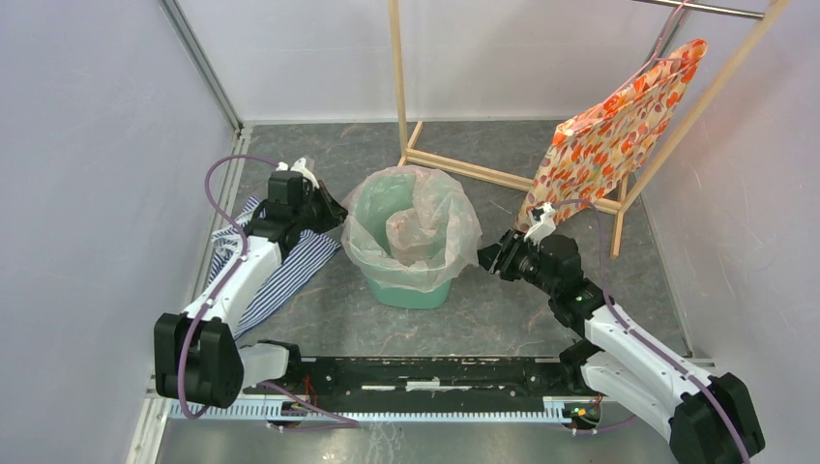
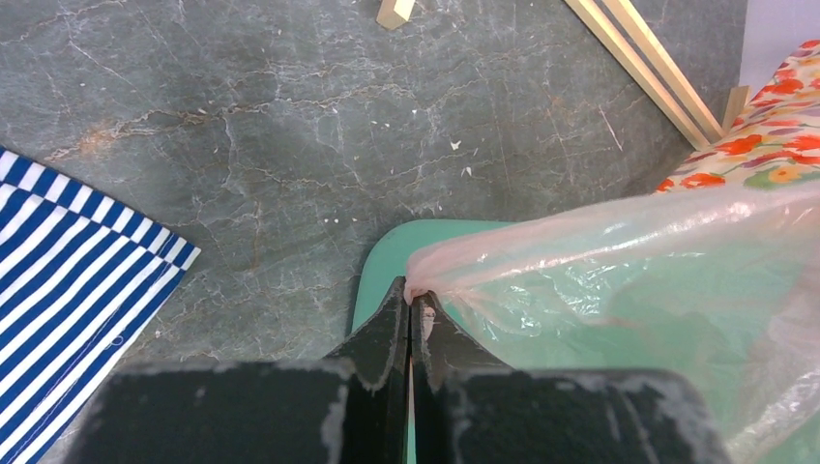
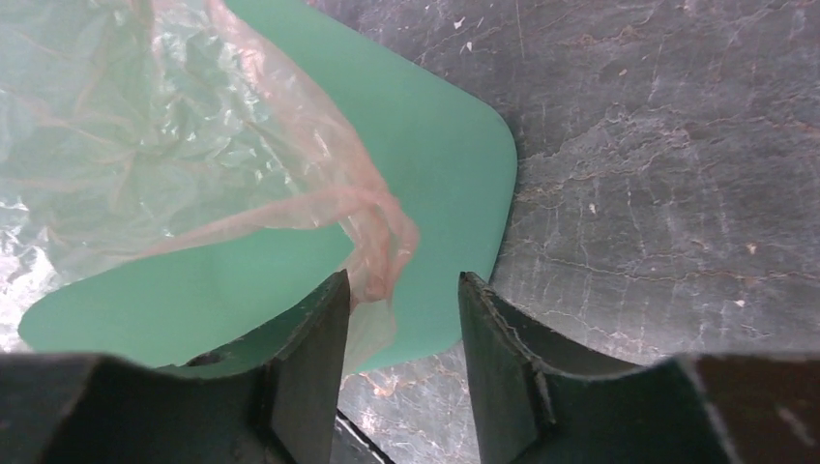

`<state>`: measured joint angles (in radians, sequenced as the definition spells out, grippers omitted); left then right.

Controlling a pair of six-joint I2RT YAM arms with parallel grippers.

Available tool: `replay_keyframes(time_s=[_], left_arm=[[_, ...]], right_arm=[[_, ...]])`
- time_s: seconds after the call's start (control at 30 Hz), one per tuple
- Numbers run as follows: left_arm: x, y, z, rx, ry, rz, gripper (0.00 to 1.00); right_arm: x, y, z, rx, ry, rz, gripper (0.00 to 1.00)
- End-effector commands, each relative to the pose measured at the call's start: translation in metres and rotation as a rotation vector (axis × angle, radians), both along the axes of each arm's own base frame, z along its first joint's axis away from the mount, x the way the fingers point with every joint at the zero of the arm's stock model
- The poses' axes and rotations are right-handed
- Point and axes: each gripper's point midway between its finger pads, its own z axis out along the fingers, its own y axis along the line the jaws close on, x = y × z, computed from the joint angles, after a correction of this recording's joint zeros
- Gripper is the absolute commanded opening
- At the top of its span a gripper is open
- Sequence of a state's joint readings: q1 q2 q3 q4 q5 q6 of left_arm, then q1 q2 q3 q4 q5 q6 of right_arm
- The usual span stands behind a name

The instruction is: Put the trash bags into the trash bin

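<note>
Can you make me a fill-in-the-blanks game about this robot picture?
1. The trash bin with the pink trash bag in it is coloured ____.
2. The left tool is pinched ____ on the bag's edge.
3. The right tool is ____, with the bag's edge loose between its fingers.
4. The cloth under the left arm has blue and white ____.

Missing words: green; shut; open; stripes.
</note>
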<state>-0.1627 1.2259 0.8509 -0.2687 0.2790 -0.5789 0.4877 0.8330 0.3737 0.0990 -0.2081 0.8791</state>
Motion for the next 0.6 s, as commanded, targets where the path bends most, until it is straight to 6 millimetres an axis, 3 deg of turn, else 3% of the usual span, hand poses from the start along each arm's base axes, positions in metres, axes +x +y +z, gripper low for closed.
replay_keyframes(time_s=[0.0, 0.07, 0.23, 0.57], left_arm=[[0.001, -0.001, -0.001, 0.003, -0.048, -0.029, 0.02], [0.0, 0.0, -0.004, 0.001, -0.047, -0.024, 0.02], [-0.004, 0.0, -0.017, -0.017, -0.037, -0.005, 0.02], [-0.013, 0.015, -0.044, -0.009, 0.005, 0.11, 0.02]], right_arm=[[0.006, 0.007, 0.02, 0.082, -0.099, 0.013, 0.43], [0.007, 0.006, 0.022, 0.085, -0.116, 0.007, 0.24], [0.013, -0.005, 0.017, 0.003, -0.15, -0.028, 0.01], [0.026, -0.044, -0.043, -0.343, -0.075, -0.114, 0.0]])
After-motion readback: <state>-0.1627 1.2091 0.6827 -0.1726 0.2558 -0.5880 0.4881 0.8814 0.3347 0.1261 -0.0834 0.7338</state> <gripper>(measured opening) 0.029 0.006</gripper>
